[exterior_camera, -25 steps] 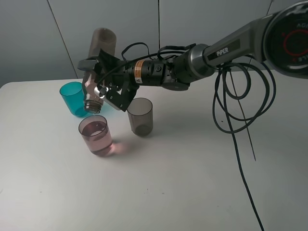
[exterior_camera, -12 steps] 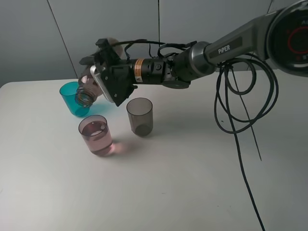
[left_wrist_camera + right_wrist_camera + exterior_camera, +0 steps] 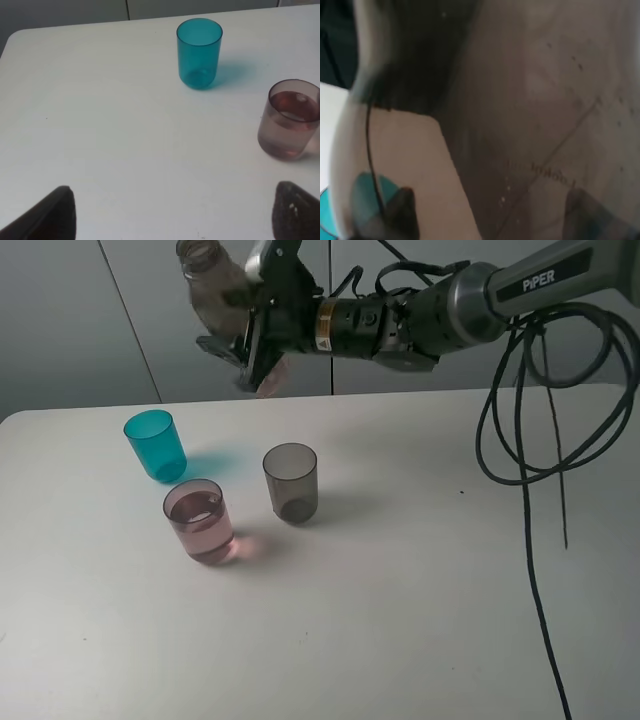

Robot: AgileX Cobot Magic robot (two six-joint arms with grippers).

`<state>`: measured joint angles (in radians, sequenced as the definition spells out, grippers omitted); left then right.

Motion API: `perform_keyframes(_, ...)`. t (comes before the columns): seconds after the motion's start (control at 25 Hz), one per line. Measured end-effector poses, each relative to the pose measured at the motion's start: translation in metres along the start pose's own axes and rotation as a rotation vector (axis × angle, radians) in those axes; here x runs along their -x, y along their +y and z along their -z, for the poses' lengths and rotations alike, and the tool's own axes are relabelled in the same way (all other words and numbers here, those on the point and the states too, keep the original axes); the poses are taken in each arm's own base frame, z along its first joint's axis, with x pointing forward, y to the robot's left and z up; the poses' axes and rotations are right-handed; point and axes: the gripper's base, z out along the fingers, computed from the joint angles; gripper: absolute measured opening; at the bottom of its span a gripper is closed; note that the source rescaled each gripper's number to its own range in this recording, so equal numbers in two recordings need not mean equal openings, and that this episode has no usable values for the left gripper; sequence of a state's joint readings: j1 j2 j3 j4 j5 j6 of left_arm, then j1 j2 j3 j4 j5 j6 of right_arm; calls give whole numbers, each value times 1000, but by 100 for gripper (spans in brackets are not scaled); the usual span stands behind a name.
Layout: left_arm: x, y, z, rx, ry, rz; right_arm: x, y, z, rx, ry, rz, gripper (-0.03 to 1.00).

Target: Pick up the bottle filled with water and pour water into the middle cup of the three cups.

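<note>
Bottle (image 3: 212, 290) aloft, neck up, high above & behind middle cup (image 3: 200, 521).
We see R gripper (image 3: 248, 310) clamped on bottle; L gripper (image 3: 175, 217) jaws apart near middle cup, which holds water (image 3: 198, 512); grey cup (image 3: 291, 482) beside it.

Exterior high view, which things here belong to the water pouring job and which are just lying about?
In the job:
bottle, held aloft in the right pincer
pink middle cup, holding water
teal cup and grey cup, its neighbours in the trio

Lying about:
black cables hanging from the right arm
</note>
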<state>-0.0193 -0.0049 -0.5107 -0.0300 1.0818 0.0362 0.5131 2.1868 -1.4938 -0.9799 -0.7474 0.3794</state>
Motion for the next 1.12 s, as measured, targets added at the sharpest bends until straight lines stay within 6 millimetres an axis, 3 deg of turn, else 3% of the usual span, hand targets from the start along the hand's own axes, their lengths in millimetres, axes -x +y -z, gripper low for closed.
perform_keyframes(0.32,0,0,0,0,0,0,-22,-45,81,-214,82,-263,0)
perform_keyframes(0.6,0,0,0,0,0,0,-52,-61,145,-371,154,-383,0)
perform_keyframes(0.88,0,0,0,0,0,0,-91,-71,173,-496,205,-462,0)
perform_keyframes(1.12,0,0,0,0,0,0,-133,-62,171,-502,237,-368,0)
